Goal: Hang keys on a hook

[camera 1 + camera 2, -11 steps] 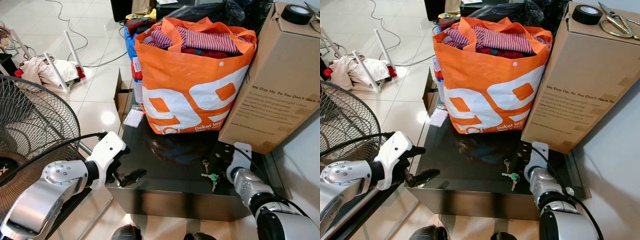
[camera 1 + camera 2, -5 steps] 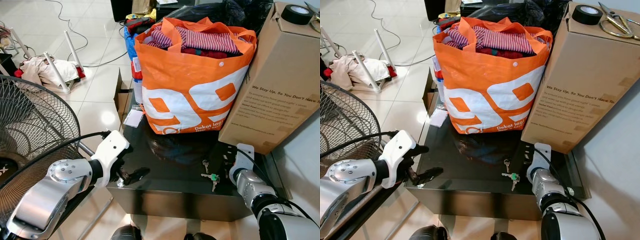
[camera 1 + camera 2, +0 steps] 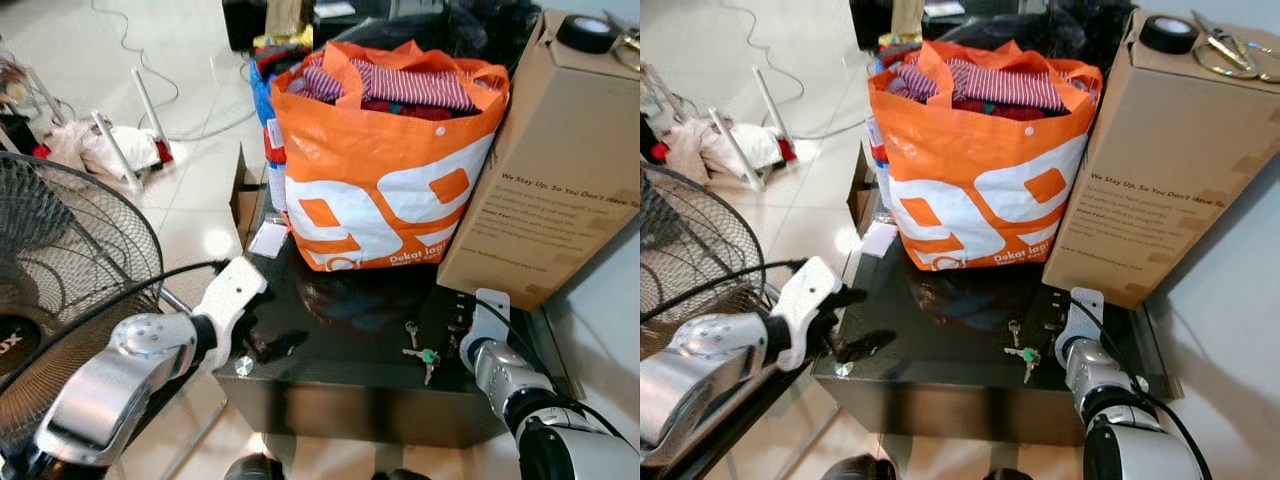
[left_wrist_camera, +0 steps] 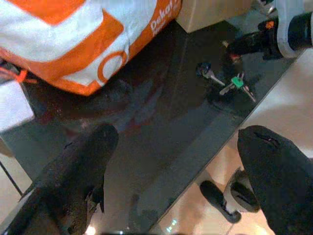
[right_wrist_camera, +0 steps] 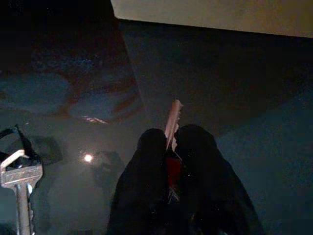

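The bunch of small silver keys with a green tag [image 3: 421, 348] lies flat on the shiny black glass table [image 3: 340, 375], near its front edge. The right gripper [image 5: 168, 147] sits low on the table just beside the keys, its two black fingers pressed together. The left gripper [image 4: 176, 161] reaches in over the table's left front corner with its fingers [image 4: 80, 166] spread wide apart, holding nothing. A big orange and white shopping bag [image 3: 385, 165] stands behind the keys.

Orange bag [image 3: 385, 195]: big white "99" across the front, small white "Dekat lagi" under it; cardboard box [image 3: 1160, 170]: heading "We Stay Up, So You Don't Have To", smaller lines below too small to read.
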Motion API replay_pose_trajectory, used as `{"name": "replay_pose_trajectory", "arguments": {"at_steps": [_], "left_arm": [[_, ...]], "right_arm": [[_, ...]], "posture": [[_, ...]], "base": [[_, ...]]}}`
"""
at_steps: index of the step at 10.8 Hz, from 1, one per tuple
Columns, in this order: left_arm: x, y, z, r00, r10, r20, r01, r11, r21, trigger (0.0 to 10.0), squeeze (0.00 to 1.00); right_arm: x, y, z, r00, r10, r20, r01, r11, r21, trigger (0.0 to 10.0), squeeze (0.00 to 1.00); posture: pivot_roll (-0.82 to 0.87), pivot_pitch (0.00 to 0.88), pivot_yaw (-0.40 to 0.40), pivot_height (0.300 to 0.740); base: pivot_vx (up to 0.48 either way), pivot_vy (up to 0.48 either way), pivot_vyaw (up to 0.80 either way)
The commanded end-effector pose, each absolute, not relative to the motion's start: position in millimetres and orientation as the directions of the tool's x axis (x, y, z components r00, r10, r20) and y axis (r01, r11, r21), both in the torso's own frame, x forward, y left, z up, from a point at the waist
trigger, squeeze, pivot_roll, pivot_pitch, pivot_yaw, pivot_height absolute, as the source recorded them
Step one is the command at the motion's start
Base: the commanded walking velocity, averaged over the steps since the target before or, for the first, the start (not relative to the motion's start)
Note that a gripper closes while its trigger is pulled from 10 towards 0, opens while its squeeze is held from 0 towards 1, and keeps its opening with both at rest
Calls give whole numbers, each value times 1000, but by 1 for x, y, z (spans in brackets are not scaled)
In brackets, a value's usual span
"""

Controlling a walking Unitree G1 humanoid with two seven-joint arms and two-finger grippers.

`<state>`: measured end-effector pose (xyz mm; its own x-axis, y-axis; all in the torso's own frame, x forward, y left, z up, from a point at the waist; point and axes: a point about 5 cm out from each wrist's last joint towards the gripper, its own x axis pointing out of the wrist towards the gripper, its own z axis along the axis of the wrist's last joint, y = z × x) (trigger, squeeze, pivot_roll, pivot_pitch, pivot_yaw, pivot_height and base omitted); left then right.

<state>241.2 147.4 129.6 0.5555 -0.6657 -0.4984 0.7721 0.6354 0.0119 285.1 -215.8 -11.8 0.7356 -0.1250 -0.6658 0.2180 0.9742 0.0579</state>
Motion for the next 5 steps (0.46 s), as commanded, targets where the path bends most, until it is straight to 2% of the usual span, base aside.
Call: {"name": "replay_pose_trajectory", "arguments": {"at_steps": [1, 2, 3, 5], "left_arm": [[244, 146, 128, 569, -657, -494, 766, 642, 28, 10000, 0], [245, 145, 128, 573, -657, -490, 764, 644, 30, 10000, 0], [251, 143, 128, 586, -656, -475, 758, 651, 36, 10000, 0], [254, 140, 126, 583, -663, -469, 765, 643, 41, 10000, 0]], "right_arm": [[279, -219, -17, 714, -127, -688, 235, 970, 64, 784, 0], [280, -220, -15, 721, -126, -682, 233, 970, 68, 627, 0], [285, -220, -10, 749, -107, -654, 221, 971, 93, 0, 0], [289, -224, -4, 778, -97, -621, 214, 970, 116, 0, 0]], "posture": [[46, 0, 40, 740], [41, 0, 41, 740], [31, 0, 39, 740], [4, 0, 48, 740]], "base": [[0, 0, 0], [0, 0, 0], [0, 0, 0], [0, 0, 0]]}}
